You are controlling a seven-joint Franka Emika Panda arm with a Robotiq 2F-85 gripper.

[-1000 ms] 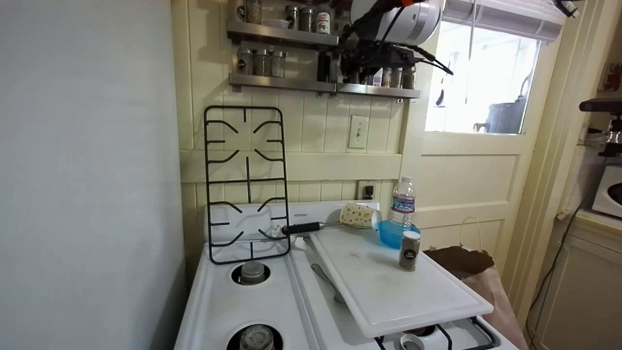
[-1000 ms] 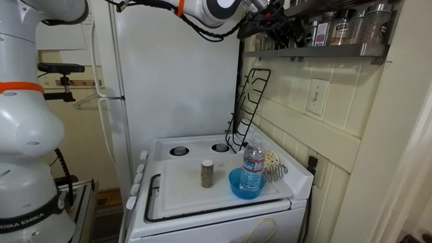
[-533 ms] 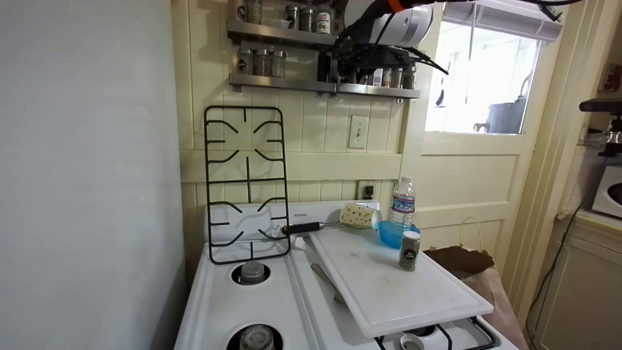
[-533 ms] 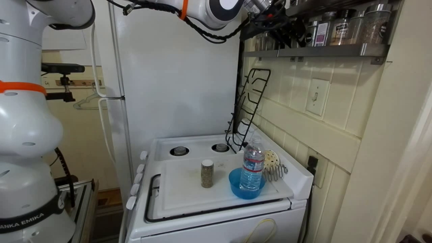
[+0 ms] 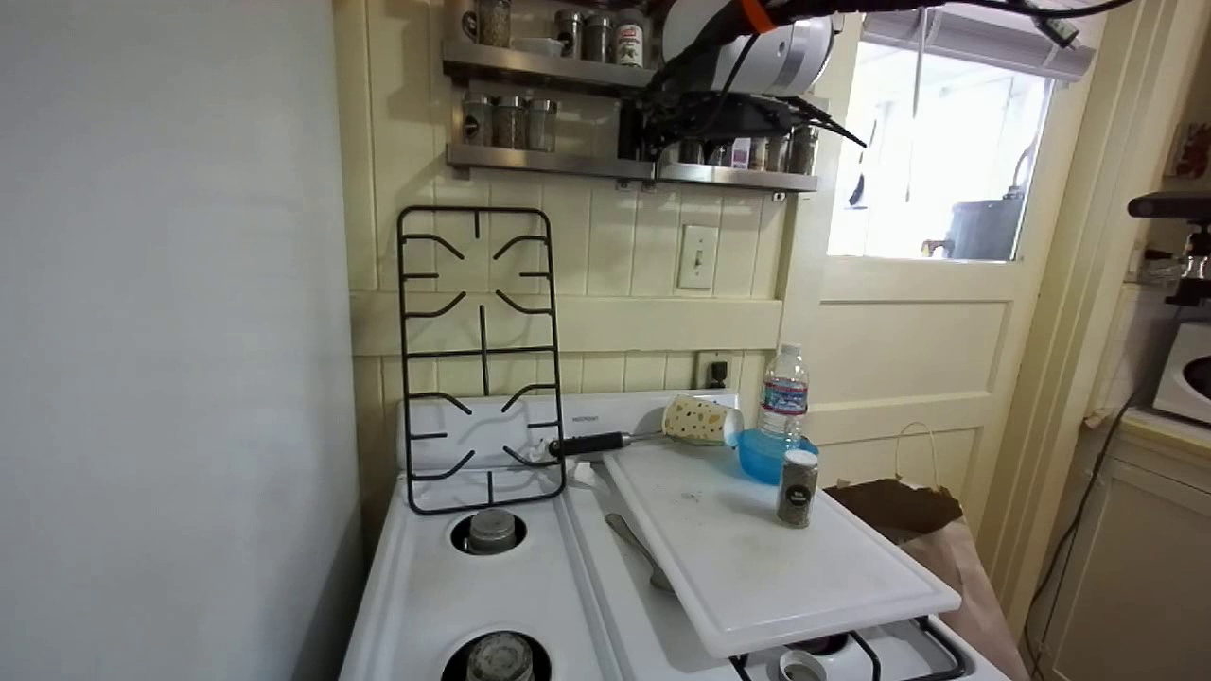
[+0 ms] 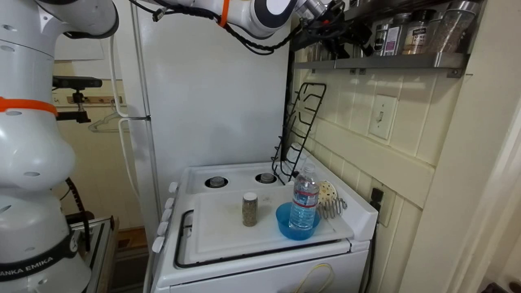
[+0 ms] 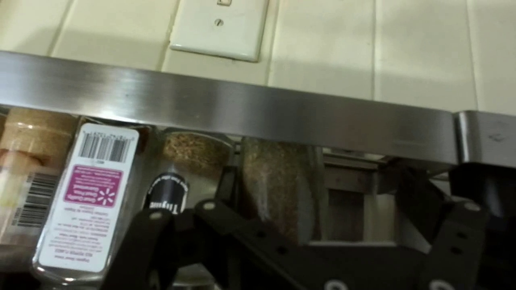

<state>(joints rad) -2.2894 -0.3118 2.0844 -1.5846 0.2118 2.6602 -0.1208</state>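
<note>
Where the black jointed metal hand (image 7: 312, 173) hovers: wide, framing a clear cylindrical glass jar (image 7: 274, 181).
Long silver steel shelf (image 6: 403, 61): raised lip (image 7: 258, 110), we judge, prevents sliding.

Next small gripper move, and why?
I'd probably close the black two-fingered gripper gently: its open fingers appear to straddle a clear glass jar of brownish contents, and in an exterior view a silver-lidded glass jar leans, so pushing sideways looks risky.

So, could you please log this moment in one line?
gripper: at metal spice shelf | jaws: apart, glass spice jar seen between | contact: unclear | beside: black-labelled herb jar
</note>
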